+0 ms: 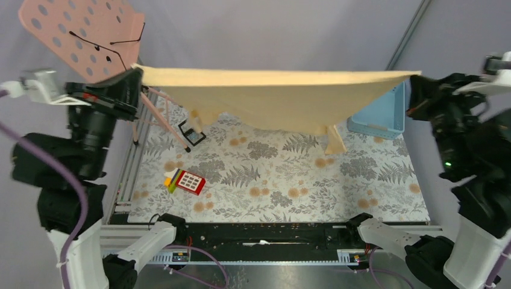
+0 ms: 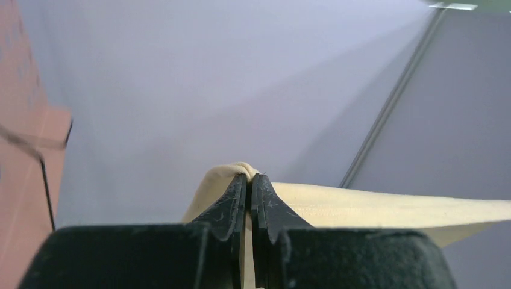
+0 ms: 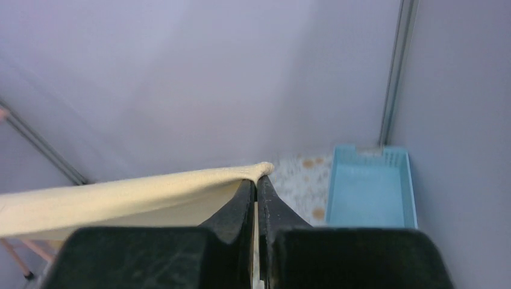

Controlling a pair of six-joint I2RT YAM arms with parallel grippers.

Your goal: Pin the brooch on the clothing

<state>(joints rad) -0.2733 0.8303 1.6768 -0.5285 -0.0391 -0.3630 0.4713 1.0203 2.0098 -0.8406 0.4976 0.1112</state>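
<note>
Both ends of a pale yellow cloth (image 1: 277,99) are held taut across the upper middle of the overhead frame, raised well above the flower-patterned surface (image 1: 289,180). The left gripper (image 1: 135,77) is clenched on the cloth at upper left, and the right gripper (image 1: 414,79) is clenched on it at upper right. Each wrist view shows fabric pinched between closed jaws. A red keypad toy (image 1: 190,181) lies at the surface's lower left, and a blue basket (image 1: 381,114) stands at its far right.

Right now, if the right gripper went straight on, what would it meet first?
Past the cloth corner it clamps, probably the grey back wall; the blue basket lies off to the right. Depth unclear.
</note>
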